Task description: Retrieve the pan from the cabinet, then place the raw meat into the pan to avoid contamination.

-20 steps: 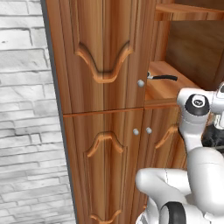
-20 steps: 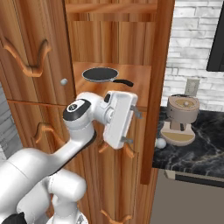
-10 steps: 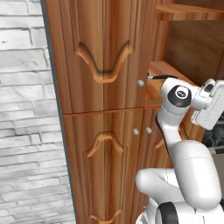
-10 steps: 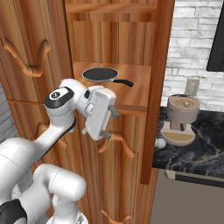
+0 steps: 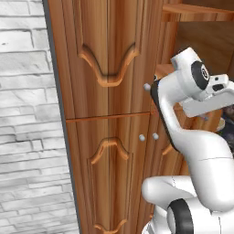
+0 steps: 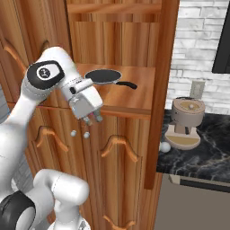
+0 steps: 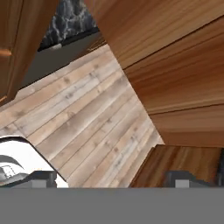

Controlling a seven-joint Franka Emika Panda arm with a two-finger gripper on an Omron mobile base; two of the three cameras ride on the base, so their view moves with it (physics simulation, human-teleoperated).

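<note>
So the gripper (image 6: 91, 119) hangs in front of the open cabinet (image 6: 117, 40) with its jaws spread wide, nothing in them. Just behind it, the pan (image 6: 103, 76) sits empty on the cabinet shelf (image 6: 128, 96). Further right, a coffee machine (image 6: 185, 122) sits on the dark counter (image 6: 202, 157).

Pan (image 6: 103, 76) on cabinet (image 6: 130, 96) shelf

Black pan (image 6: 103, 76) sits flat on open cabinet (image 6: 130, 96) shelf.
</note>
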